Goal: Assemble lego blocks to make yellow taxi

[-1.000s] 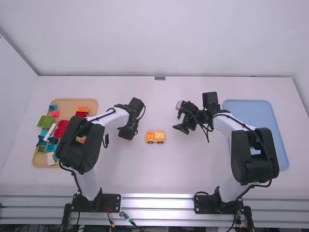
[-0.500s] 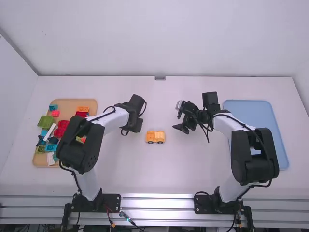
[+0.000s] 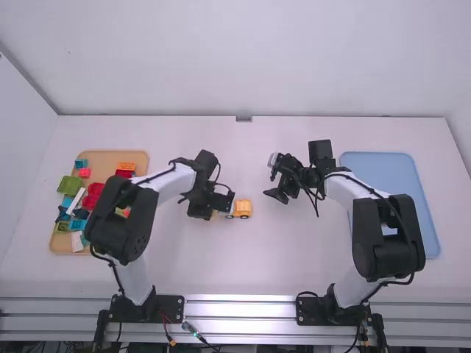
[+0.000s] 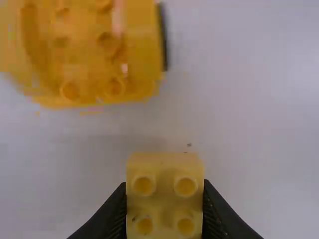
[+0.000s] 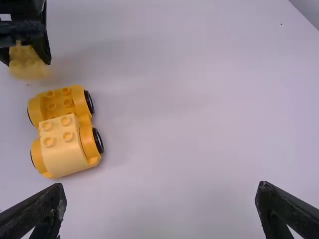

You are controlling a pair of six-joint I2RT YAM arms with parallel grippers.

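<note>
Taxi: yellow car base [image 5: 61, 102], mid-worktop between the two claws. Glossy moulded plastic, rounded ends, waist pinched in between the wheel sections. Black tyres [image 5: 98, 140] at the sides, smooth, thin rims. One section bare on top, round studs showing, deeper orange-yellow in the recess. Other section carries a paler yellow block [image 5: 65, 149]: boxy, four studs on top, front face curving down, seated on the base.

Second yellow block [image 4: 164, 199]: squarish top, four round studs in a square, softened edges. Left claw [image 3: 213, 210] clamped on it, one black finger against each side. Block sits near the base's bare end; left wrist view shows a gap between them. Can't tell if it touches the worktop.

Right claw [image 3: 269, 176]: fingers wide apart, nothing between. Matte black, tapered, ribbed fingers. Located just right of the car in the high view.

Worktop [image 5: 199, 124]: white, smooth, flat, with a few dark specks.

Far left: tan tray [image 3: 110, 158], rounded corners, loose plastic bricks in a jumble. Green brick [image 3: 70, 184], red brick [image 3: 93, 195], orange brick [image 3: 126, 166], long white piece [image 3: 76, 197] lying at an angle. Left arm covers part of it.

Far right: pale blue tray [image 3: 390, 163], rounded corners, smooth finish, partly under the right arm.
</note>
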